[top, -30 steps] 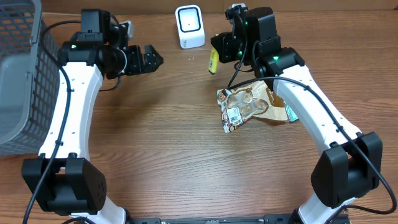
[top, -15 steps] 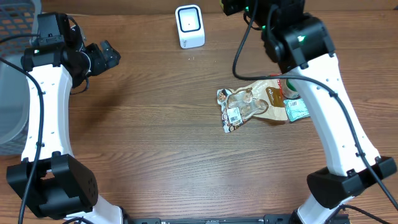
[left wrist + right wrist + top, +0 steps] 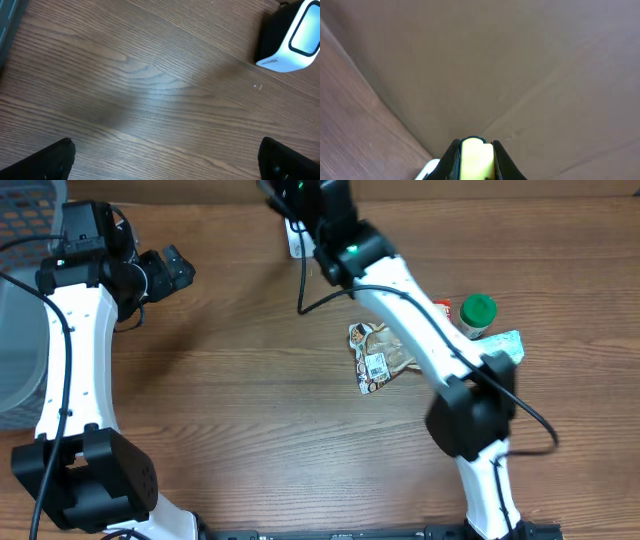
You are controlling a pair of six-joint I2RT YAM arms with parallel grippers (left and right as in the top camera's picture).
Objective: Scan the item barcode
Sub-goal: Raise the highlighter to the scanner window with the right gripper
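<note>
My right gripper is shut on a small yellow item, whose rounded end sticks out between the fingers. In the overhead view the right arm reaches to the back middle of the table, over the white barcode scanner. Its fingertips lie past the top edge there. A white shape shows left of the held item in the right wrist view. My left gripper hovers open at the back left, with only bare wood between its fingers. The scanner sits at the top right of the left wrist view.
A clear snack packet with a barcode label lies mid-table. A green-capped bottle, a green pack and a red-topped item lie to its right. A grey mesh basket stands at the left edge.
The right arm has swung left across the back toward the scanner, carrying the yellow item and uncovering the green-capped bottle. The left arm drew back leftward earlier and has held still since.
</note>
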